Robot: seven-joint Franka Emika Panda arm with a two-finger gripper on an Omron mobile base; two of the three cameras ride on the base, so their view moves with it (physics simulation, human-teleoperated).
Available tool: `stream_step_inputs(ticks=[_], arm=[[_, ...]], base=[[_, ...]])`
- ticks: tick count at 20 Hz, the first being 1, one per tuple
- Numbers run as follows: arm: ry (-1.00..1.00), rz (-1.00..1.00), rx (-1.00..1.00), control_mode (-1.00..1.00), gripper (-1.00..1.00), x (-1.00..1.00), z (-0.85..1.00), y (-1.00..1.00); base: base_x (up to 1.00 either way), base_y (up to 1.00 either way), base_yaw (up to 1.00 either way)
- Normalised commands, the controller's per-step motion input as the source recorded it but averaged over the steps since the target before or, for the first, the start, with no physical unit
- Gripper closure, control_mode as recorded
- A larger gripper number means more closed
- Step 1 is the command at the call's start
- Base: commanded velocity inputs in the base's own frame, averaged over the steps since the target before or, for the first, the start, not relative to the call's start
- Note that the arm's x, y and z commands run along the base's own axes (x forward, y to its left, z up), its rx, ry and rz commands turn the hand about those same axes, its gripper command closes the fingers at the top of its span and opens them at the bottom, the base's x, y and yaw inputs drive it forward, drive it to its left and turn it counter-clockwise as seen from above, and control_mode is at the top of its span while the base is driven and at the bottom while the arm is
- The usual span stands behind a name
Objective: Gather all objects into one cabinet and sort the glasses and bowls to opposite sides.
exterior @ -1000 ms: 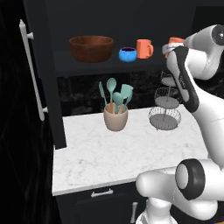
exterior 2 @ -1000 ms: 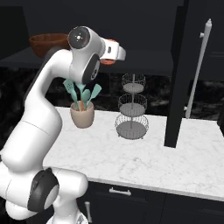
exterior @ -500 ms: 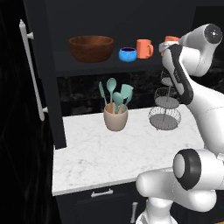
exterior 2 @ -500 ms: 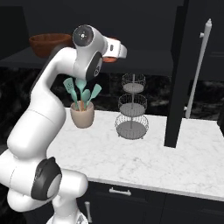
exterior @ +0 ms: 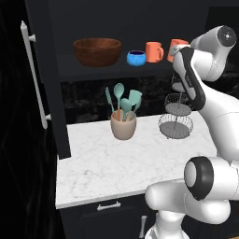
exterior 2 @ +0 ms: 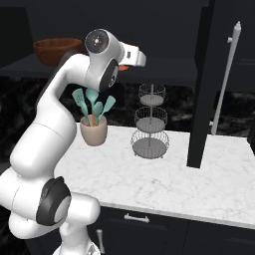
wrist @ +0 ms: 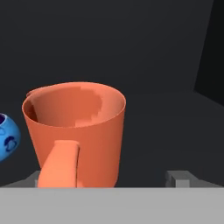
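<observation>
Orange mugs stood on the shelf of the open black cabinet (exterior: 46, 93): one mug (exterior: 153, 51) sat just right of the small blue bowl (exterior: 136, 58), and a second mug (wrist: 74, 135) sat farther right, upright with its handle toward the hand camera, partly hidden behind the arm in the left base view. The claw (wrist: 107, 180) was at this second mug with its jaws spread wide, one fingertip (wrist: 179, 178) showing clear of the mug's right side and the other low at its left; whether either touched the mug could not be told. The large brown wooden bowl (exterior: 97, 50) rested at the left end of the same shelf, apart from the blue bowl. Below, on the white marble tabletop (exterior: 107, 170), stood a beige utensil pot (exterior: 123, 126) with teal spoons and a tiered wire basket stand (exterior: 176, 112), well apart.
</observation>
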Motion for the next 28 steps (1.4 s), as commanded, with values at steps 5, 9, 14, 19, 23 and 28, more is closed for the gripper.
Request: stream_step_inputs(ticks=[5, 9, 14, 19, 23, 28], arm=[[-0.02, 0.00, -0.13, -1.00, -1.00, 0.00, 0.06, 0.00], [0.00, 0.00, -0.19, -1.00, -1.00, 0.00, 0.04, 0.00], [0.00, 0.00, -0.05, -1.00, -1.00, 0.00, 0.00, -0.04], [-0.01, 0.00, 0.02, -1.00, -1.00, 0.00, 0.01, -0.26], [-0.03, 0.13, 0.15, -1.00, -1.00, -0.05, 0.06, -0.11], [0.00, 0.19, 0.13, -1.00, -1.00, 0.00, 0.00, -0.45]], base=[[0.00, 0.00, 0.00], [0.00, 0.00, 0.00], [0.00, 0.00, 0.00], [0.00, 0.00, 0.00], [0.00, 0.00, 0.00], [0.00, 0.00, 0.00]])
